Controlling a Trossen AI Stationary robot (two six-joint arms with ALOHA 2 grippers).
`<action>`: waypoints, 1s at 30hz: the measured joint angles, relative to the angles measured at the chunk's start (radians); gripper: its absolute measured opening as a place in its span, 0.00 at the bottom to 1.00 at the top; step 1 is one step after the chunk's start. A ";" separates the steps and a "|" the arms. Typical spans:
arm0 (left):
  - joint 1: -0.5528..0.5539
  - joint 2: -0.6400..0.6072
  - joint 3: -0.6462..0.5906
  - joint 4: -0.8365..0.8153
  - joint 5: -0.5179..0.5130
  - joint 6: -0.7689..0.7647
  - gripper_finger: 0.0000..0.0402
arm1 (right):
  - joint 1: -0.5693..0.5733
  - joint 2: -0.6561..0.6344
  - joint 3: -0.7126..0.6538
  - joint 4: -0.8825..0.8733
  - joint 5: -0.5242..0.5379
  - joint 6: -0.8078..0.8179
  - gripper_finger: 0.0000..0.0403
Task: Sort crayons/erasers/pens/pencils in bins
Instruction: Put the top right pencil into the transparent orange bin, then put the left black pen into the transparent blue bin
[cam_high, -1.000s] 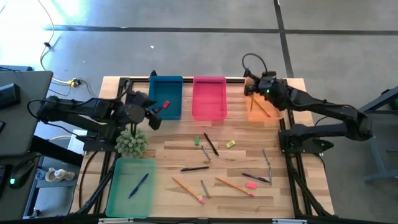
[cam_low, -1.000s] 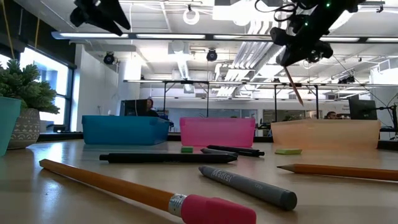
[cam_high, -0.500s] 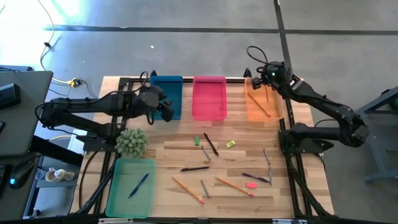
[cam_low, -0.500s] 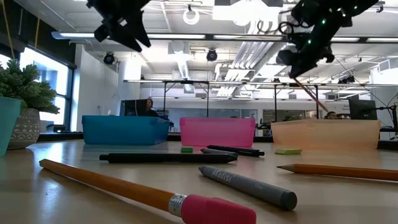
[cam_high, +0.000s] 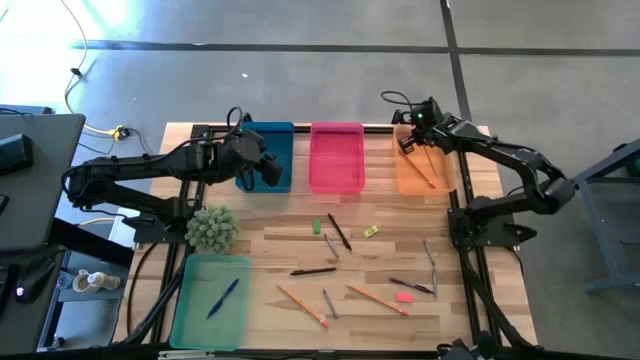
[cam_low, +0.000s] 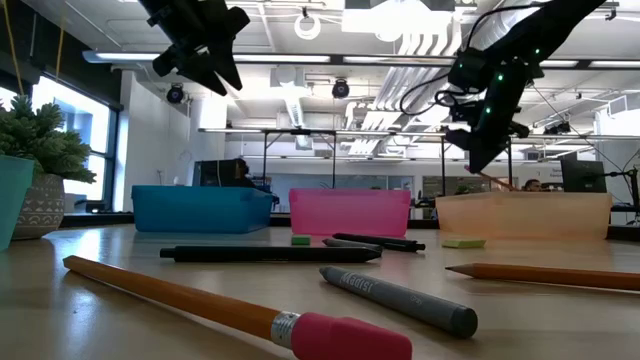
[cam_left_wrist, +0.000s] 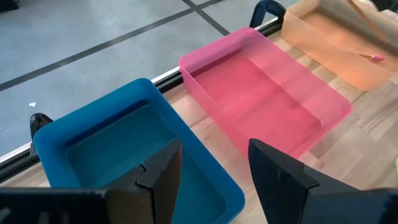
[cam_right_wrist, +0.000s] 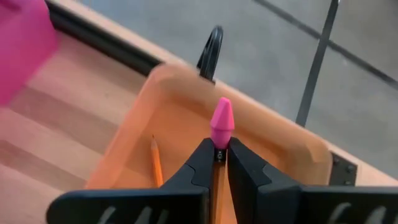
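Note:
My right gripper (cam_high: 410, 138) hangs over the far left part of the orange bin (cam_high: 440, 178), shut on an orange pencil with a pink eraser cap (cam_right_wrist: 222, 121). Another pencil (cam_high: 424, 170) lies on the orange bin's floor. My left gripper (cam_high: 267, 168) is open and empty above the blue bin (cam_high: 270, 140); in the left wrist view (cam_left_wrist: 214, 155) the bin, bare table and the pink bin's edge show between its fingers. The pink bin (cam_high: 336, 158) stands between the two. The green bin (cam_high: 195, 305), at the near left, holds a blue pen (cam_high: 222, 297). My right gripper pinches the pencil between its two fingertips just below the pink cap (cam_right_wrist: 218, 155). The cap sticks out past the tips. The fingers point down toward the bin. The shaft (cam_low: 497, 180) slants down from the fingers, its lower end dipping behind the orange bin's rim.
Loose on the table are dark pens (cam_high: 338, 232) (cam_high: 313, 270) (cam_high: 410, 285), pencils (cam_high: 300, 303) (cam_high: 376, 298), grey crayons (cam_high: 330, 245) (cam_high: 430, 250), and green (cam_high: 316, 226), yellow-green (cam_high: 371, 231) and pink (cam_high: 404, 297) erasers. A potted plant (cam_high: 211, 230) stands at the left.
My left gripper has gone toward the table's far right, from beside the blue bin to above it. My right gripper has come down over the orange bin and turned. The pencil, which hung steeply, now slants flatter.

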 joint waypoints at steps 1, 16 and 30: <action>0.000 0.000 0.000 0.000 0.000 0.000 0.43 | 0.000 0.015 0.000 -0.001 0.000 0.003 0.03; 0.000 0.000 0.000 -0.001 0.031 0.000 0.43 | -0.003 0.192 0.000 -0.028 -0.044 0.064 0.04; 0.000 0.000 0.000 -0.004 0.110 0.000 0.43 | -0.010 0.174 0.000 -0.055 -0.104 0.088 0.28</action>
